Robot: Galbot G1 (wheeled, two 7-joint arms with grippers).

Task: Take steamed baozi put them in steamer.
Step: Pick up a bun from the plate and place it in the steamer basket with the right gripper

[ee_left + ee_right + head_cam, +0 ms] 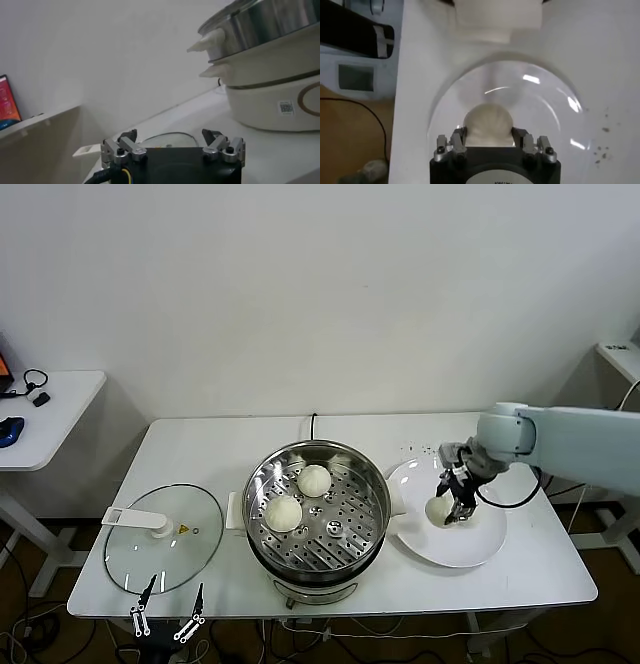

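Observation:
The steel steamer (372,480) stands at the table's middle with two baozi (314,479) (283,513) on its perforated tray. A third baozi (438,511) is over the left part of the white plate (470,549). My right gripper (452,509) is shut on it; in the right wrist view the fingers (458,137) press both sides of the bun (487,122) over the plate (545,110). A fourth bun shows partly on the plate, behind my right gripper. My left gripper (168,614) hangs open and empty at the table's front edge, left of the steamer (270,30).
The glass lid (163,537) with a white handle lies flat on the table left of the steamer; it also shows in the left wrist view (167,140). The steamer's white side handle (497,20) is close to the plate. A side table (40,414) stands far left.

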